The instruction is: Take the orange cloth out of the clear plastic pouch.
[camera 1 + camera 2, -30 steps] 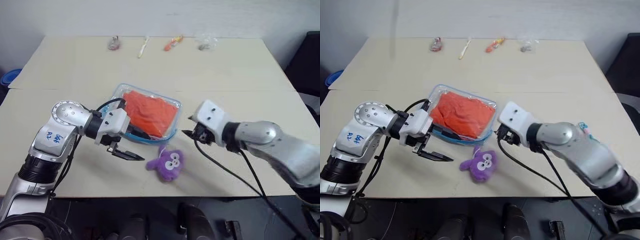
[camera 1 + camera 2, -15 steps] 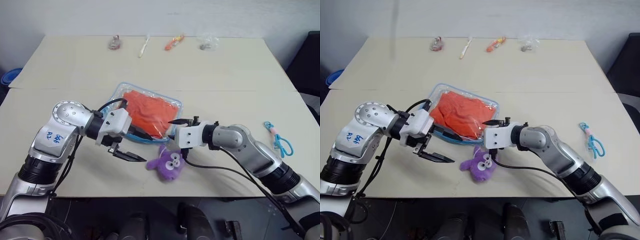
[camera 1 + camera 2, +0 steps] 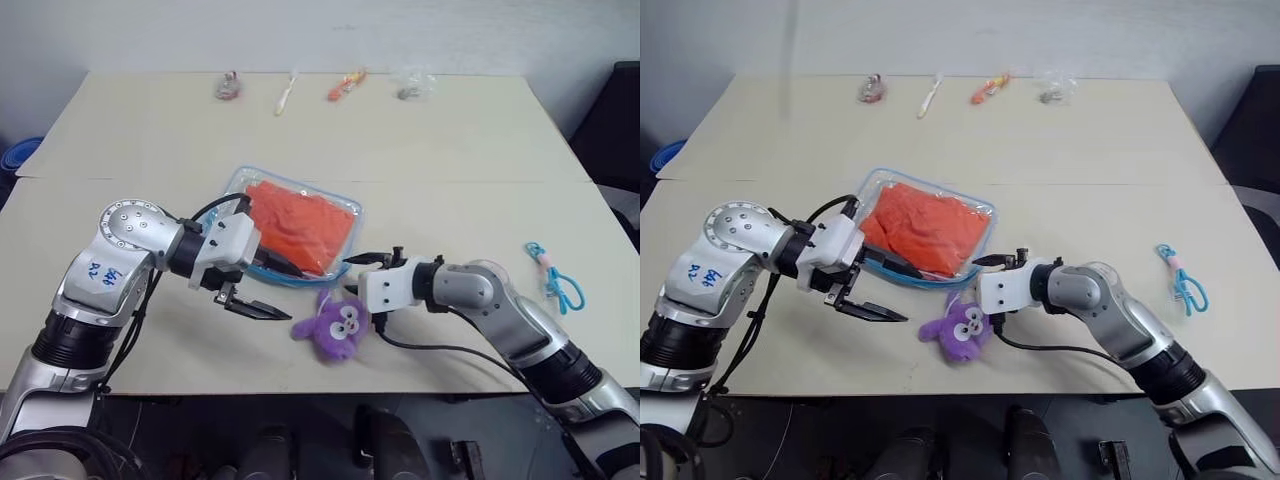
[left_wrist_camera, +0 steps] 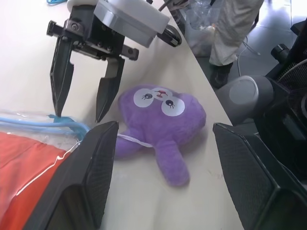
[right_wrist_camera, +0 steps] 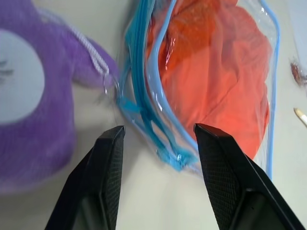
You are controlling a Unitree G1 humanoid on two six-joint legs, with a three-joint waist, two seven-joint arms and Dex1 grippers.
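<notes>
The clear plastic pouch [image 3: 292, 230] lies flat on the bench [image 3: 450, 140] with the orange cloth [image 3: 300, 226] inside. The right gripper [image 3: 366, 260], jaws apart and empty, sits just beside its blue-trimmed corner. The left gripper [image 3: 275, 290], also spread and empty, straddles the opposite near edge.

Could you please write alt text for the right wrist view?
The open right gripper points at the blue zipper corner of the clear plastic pouch, the orange cloth inside it. A purple plush toy lies beside the pouch.
</notes>
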